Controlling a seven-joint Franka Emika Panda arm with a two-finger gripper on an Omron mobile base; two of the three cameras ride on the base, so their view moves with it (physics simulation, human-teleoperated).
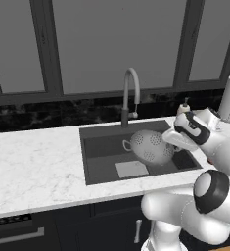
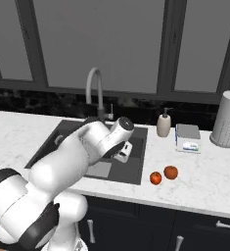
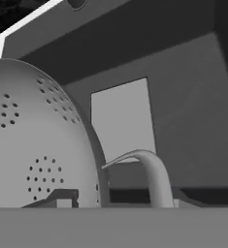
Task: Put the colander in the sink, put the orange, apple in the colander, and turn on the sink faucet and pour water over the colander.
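Left base view: colander (image 1: 150,145) tilted over sink (image 1: 94,169), at tool (image 1: 171,139).

Grey perforated colander (image 1: 150,145); dark grey sink (image 1: 104,162); white marble counter (image 1: 33,166); red-orange fruits (image 2: 163,175).

The white marble counter (image 2: 204,181) has a dark sink (image 1: 99,162) set into it. In the right base view, two red-orange fruits (image 2: 163,175) sit on the counter at about 4 o'clock from the sink. A soap bottle (image 2: 163,124), a small box (image 2: 188,137) and a white holey pot (image 2: 227,119) stand at 2 o'clock.
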